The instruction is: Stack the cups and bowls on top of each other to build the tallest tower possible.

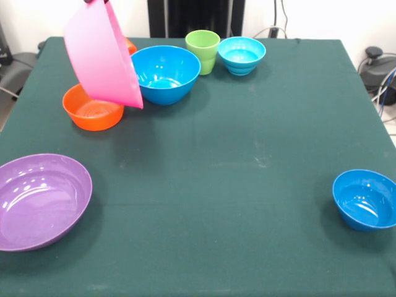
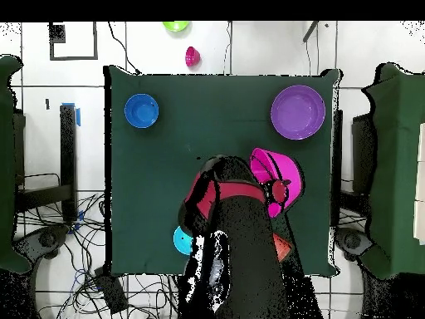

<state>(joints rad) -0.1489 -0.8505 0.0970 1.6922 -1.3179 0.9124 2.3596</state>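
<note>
The huge pink bowl point(image 1: 102, 55) hangs tilted on its side above the table's far left, over the small orange bowl point(image 1: 93, 110). My gripper point(image 1: 94, 2) shows only at the top edge, gripping the pink bowl's rim. In the overhead view the gripper point(image 2: 277, 192) sits at the pink bowl point(image 2: 264, 164). The medium blue bowl point(image 1: 165, 74), lime green cup point(image 1: 203, 51) and small cyan bowl point(image 1: 241, 55) stand in a row at the far side. A sliver of the orange cup point(image 1: 130, 46) peeks out behind the pink bowl. The purple bowl point(image 1: 40, 201) is near left, the dark blue bowl point(image 1: 365, 199) near right.
The green table cloth point(image 1: 247, 154) ends close to the purple and dark blue bowls. In the overhead view my arm point(image 2: 241, 241) hides most of the far row. A small green thing point(image 2: 175, 26) and a small pink thing point(image 2: 192, 56) lie on the floor beyond the table.
</note>
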